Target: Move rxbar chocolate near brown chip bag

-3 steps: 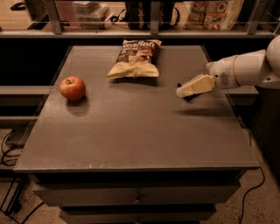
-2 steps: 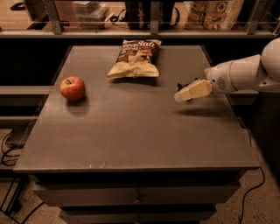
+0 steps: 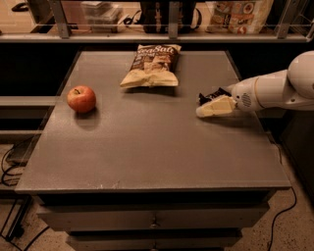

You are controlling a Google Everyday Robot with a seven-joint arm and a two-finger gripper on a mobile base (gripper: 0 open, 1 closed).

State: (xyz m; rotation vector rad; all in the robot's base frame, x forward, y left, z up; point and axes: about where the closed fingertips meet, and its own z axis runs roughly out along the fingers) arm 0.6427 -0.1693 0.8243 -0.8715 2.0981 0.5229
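Camera view: end effector (image 3: 205,109) beside rxbar chocolate (image 3: 214,93).

The table (image 3: 147,152) top is matt, speckled grey. The chip bag (image 3: 151,66) is crinkled, faintly glossy film. Right of the bag, the gripper (image 3: 202,106) is smooth cream plastic, beside a dark-wrapped chocolate bar (image 3: 214,93).

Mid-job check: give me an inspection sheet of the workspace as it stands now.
Surface: grey table top, flat.
Job's things: rxbar chocolate at the right side, against the gripper; brown chip bag at back middle, apart from the bar.
Clutter: red apple on the left.
Grippers: gripper low over the table's right side.
Cables: floor cables left; another cable right.
Surroundings: shelf behind, colourful bag on it; drawers below.
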